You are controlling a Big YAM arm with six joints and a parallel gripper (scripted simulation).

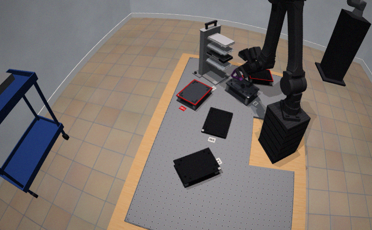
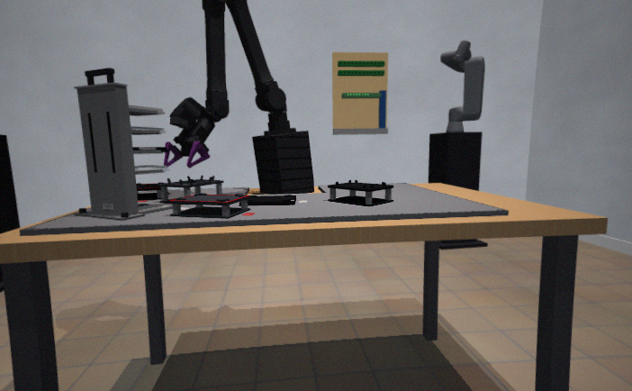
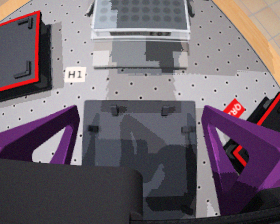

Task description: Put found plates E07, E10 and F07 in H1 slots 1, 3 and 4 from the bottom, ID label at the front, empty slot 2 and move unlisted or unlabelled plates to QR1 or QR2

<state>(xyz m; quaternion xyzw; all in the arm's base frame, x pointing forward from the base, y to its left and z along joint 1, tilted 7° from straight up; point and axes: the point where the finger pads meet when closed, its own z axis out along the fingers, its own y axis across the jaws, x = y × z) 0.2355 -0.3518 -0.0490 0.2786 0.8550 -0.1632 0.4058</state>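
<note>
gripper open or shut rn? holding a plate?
Open, holding nothing. The gripper has its purple fingers spread wide in the wrist view, with only the dark nest visible below between them.

A plain grey-walled room with a tiled floor.
Tan floor tiles (image 1: 96, 120) meet pale grey walls (image 2: 600, 121); a wooden table (image 2: 309, 231) on dark legs stands mid-room, a blue cart (image 1: 28, 75) waits to one side, and a tan poster (image 2: 360, 112) hangs on the far wall.

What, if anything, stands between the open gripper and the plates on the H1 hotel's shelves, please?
Nothing visible does. The gripper hangs open and empty in front of the hotel, above the dark nest; its shelf fronts face the fingers across open air.
</note>
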